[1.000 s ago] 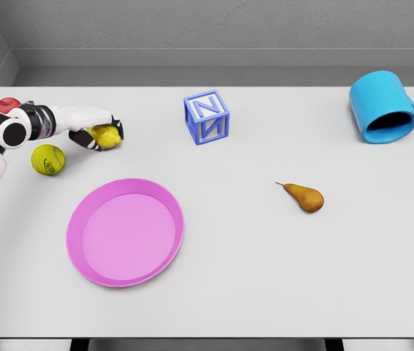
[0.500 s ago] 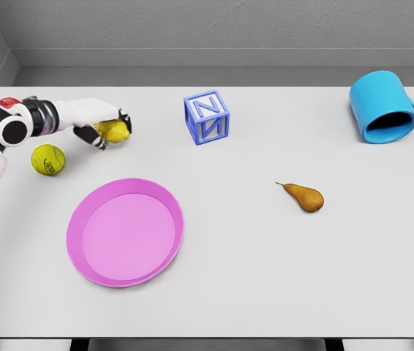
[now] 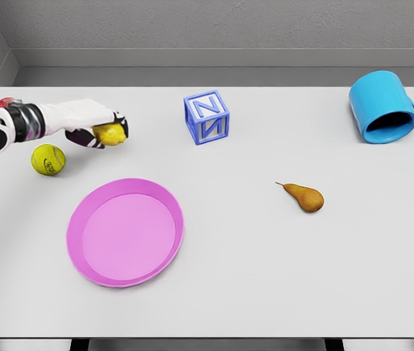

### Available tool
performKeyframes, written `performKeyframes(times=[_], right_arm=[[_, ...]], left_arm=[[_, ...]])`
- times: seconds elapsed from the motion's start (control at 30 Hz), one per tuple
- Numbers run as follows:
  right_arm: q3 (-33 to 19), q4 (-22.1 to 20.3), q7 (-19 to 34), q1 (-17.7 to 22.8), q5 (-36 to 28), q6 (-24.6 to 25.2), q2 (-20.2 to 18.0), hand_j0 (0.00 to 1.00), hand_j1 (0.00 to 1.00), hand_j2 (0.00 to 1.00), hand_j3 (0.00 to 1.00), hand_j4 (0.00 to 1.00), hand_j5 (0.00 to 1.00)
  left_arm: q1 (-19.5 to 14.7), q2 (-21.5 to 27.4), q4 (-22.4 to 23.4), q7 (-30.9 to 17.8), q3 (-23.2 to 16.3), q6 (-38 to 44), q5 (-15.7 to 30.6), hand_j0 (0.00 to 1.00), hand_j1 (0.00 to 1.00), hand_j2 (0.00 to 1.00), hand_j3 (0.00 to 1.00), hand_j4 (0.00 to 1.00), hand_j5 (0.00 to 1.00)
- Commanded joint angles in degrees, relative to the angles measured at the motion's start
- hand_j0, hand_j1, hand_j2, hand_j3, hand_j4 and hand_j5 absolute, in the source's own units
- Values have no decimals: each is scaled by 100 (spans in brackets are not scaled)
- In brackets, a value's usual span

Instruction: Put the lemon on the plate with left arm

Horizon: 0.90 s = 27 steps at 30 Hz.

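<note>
- Grey walls frame a white table [image 3: 265, 292] in the head view, where the left hand [image 3: 93, 126], fingers curled around the lemon [image 3: 110, 134], has lifted it slightly.
- Grasp secured, the lemon hangs behind the pink plate [image 3: 125, 232], beside a tennis ball [image 3: 48, 159]; carrying remains.

A single head view looks steeply down from the near edge across the whole tabletop [image 3: 265, 292] toward the grey back wall [image 3: 214, 25].
</note>
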Motion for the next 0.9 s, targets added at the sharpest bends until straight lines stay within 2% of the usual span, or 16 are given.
performKeyframes(times=[0.0, 0.1, 0.17, 0.27, 0.37, 0.47, 0.57, 0.67, 0.87], right_arm=[[-1, 0, 1, 0, -1, 3, 0, 100, 100, 100, 100, 100, 100], [-1, 0, 1, 0, -1, -6, 0, 100, 100, 100, 100, 100, 100], [-1, 0, 1, 0, -1, 3, 0, 100, 100, 100, 100, 100, 100], [-1, 0, 1, 0, -1, -6, 0, 100, 100, 100, 100, 100, 100], [-1, 0, 1, 0, -1, 3, 0, 100, 100, 100, 100, 100, 100], [-1, 0, 1, 0, -1, 3, 0, 100, 100, 100, 100, 100, 100], [-1, 0, 1, 0, -1, -6, 0, 100, 100, 100, 100, 100, 100], [-1, 0, 1, 0, -1, 3, 0, 100, 100, 100, 100, 100, 100], [-1, 0, 1, 0, -1, -6, 0, 100, 100, 100, 100, 100, 100]], left_arm=[[18, 326, -375, 0, 9, 7, 260, 54, 54, 54, 54, 54, 54], [97, 343, -586, 0, 9, -107, 348, 54, 54, 54, 54, 54, 54], [264, 659, -884, 0, 9, -133, 497, 54, 54, 54, 54, 54, 54], [361, 826, -1245, 0, 18, -186, 620, 54, 54, 54, 54, 54, 54], [607, 1081, -1754, 0, 79, -195, 814, 54, 54, 54, 54, 54, 54], [1055, 1310, -2238, 0, 404, -195, 910, 54, 54, 54, 54, 54, 54], [1301, 1503, -2677, 0, 466, -195, 1042, 54, 54, 54, 54, 54, 54], [1714, 1670, -3152, 0, 651, -213, 1069, 54, 54, 54, 54, 54, 54], [1978, 1670, -3609, 0, 712, -195, 1069, 53, 53, 53, 53, 53, 53]])
